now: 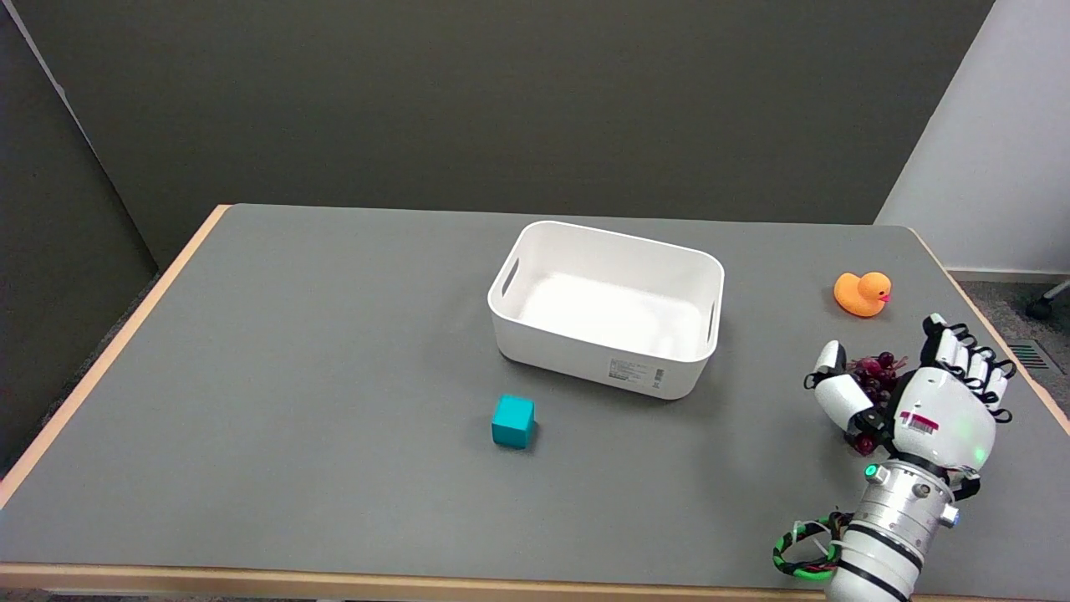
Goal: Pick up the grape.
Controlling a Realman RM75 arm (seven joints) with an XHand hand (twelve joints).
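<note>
A bunch of dark red-purple grapes (874, 373) lies on the grey table (334, 376) near its right edge. My right hand (915, 401) reaches in from the lower right and sits over the bunch, hiding most of it. The thumb (838, 386) stands to the left of the grapes. The other fingers (965, 355) stretch out to their right. Thumb and fingers are spread apart, with the grapes showing in the gap between them. A few more grapes peek out below the thumb. I cannot tell whether the fingers touch the bunch.
An orange rubber duck (862, 294) sits just beyond the hand, near the right edge. A white plastic bin (603, 349) stands at mid-table with nothing in it. A teal cube (512, 421) lies in front of the bin.
</note>
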